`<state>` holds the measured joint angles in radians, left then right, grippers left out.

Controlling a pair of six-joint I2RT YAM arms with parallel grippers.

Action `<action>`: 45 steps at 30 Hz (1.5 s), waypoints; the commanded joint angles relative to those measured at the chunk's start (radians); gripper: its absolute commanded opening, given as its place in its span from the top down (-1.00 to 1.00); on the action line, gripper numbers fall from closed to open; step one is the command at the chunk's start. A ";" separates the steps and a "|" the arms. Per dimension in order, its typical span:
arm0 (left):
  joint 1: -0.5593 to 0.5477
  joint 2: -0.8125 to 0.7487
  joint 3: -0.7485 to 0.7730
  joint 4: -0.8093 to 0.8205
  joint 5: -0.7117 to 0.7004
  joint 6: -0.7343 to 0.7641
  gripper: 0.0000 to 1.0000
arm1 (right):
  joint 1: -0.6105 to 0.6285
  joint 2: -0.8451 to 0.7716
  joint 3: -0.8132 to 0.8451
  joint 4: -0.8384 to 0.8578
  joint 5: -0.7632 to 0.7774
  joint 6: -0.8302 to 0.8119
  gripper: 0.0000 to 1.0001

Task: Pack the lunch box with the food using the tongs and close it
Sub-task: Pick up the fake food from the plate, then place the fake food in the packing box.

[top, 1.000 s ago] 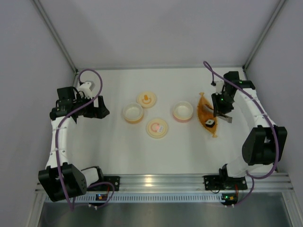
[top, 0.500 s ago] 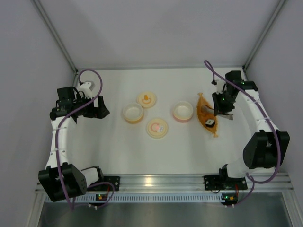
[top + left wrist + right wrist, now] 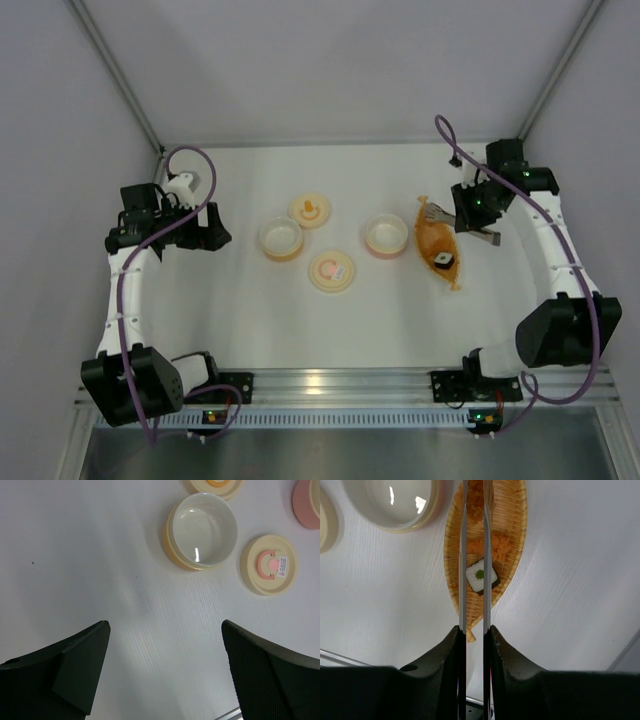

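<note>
The tongs (image 3: 462, 555) are being pinched nearly closed in the right pincer (image 3: 472, 630). In the wrist view they're being lined up along the long axis of the food boat (image 3: 512, 540). The left pincer (image 3: 162, 630) is being held wide open, empty, well apart.

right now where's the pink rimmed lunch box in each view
Top external: lunch box right of centre, just left of the boat-shaped food tray.
Left wrist: only its pink side, at the upper right edge.
Right wrist: upper left corner, left of the tongs.
Shared landmark: the pink-marked lid beside it, clear in top and left wrist views.
</note>
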<state>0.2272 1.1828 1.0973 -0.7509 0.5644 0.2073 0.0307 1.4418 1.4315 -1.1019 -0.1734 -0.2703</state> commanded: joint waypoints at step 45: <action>0.003 0.009 0.001 0.051 0.023 0.001 -0.96 | 0.224 0.074 0.001 0.036 -0.113 -0.221 1.00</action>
<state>0.2272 1.1889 1.0973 -0.7475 0.5644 0.2077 0.2359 1.5124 1.4326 -1.1358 -0.2813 -0.4793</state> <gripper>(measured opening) 0.983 0.245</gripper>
